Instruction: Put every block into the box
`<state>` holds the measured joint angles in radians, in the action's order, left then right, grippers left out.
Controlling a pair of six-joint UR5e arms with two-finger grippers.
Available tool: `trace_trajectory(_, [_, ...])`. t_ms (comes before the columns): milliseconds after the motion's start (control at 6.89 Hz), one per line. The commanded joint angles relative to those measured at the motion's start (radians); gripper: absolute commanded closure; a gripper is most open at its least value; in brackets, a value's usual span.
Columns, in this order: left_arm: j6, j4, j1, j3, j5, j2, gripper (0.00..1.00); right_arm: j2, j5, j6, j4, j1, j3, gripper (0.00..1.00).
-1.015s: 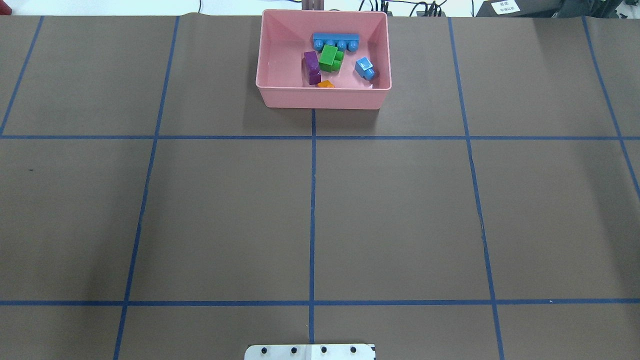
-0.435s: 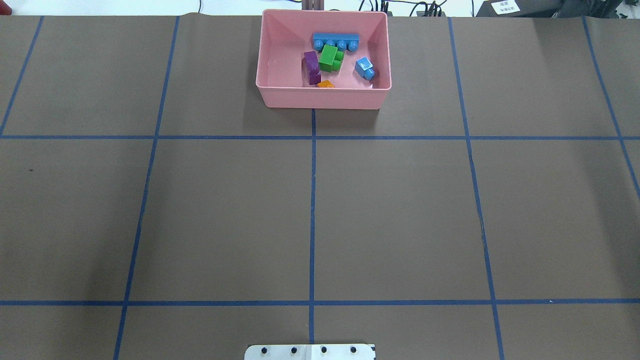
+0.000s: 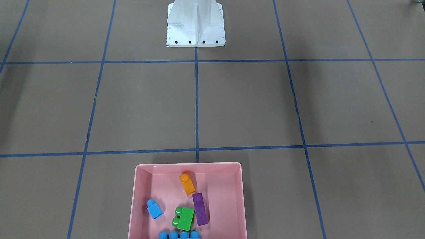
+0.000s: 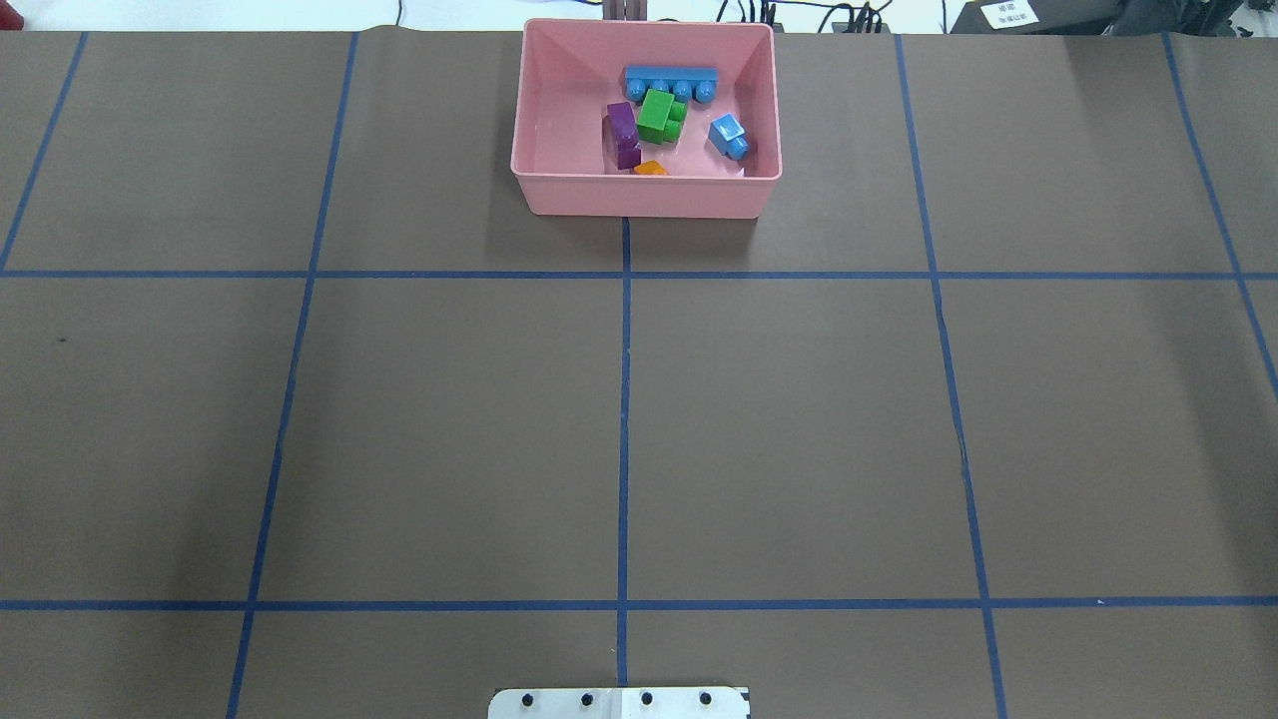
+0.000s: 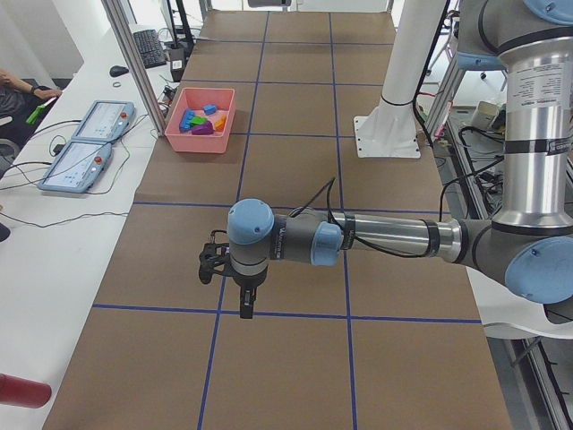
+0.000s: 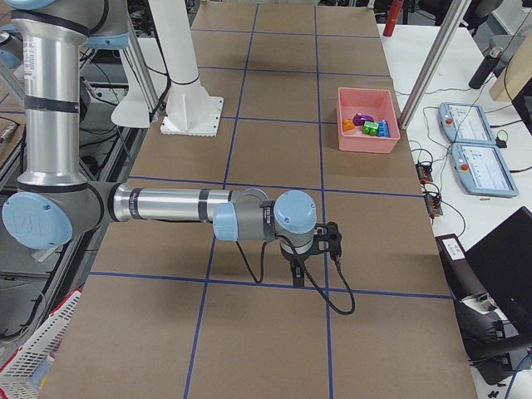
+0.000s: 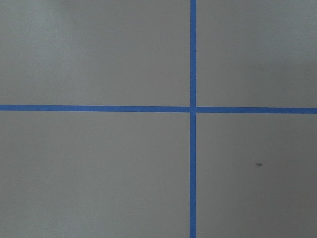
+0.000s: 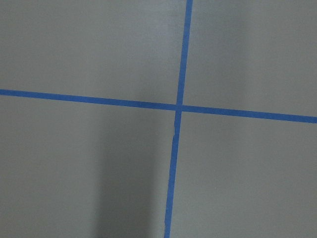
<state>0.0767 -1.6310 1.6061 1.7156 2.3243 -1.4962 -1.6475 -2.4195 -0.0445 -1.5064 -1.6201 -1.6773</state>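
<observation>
Left gripper [image 5: 245, 303] and right gripper [image 6: 298, 272]: finger spread cannot be told (side views only). Both hang over the table [image 4: 799, 449], well apart from the box [image 4: 559, 195]. Inside it: orange block [image 4: 650, 168], purple block [image 4: 623, 135], green block [image 4: 659, 116], small blue block [image 4: 729, 137], long blue block [image 4: 671, 78].

The left arm [image 5: 385, 237] is stretching out level with its wrist turned so the left claw [image 5: 244, 303] is pointing straight down, the right arm [image 6: 166, 204] is doing likewise with the right claw [image 6: 298, 273], and how far either claw is open cannot be told.
</observation>
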Motion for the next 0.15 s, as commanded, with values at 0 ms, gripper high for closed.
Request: trace_trajectory(0, [-0.002,-0.001,0.000,-0.001,0.000,-0.001,0.00,0.000,-0.001,0.000,0.000,0.000,0.001,0.00])
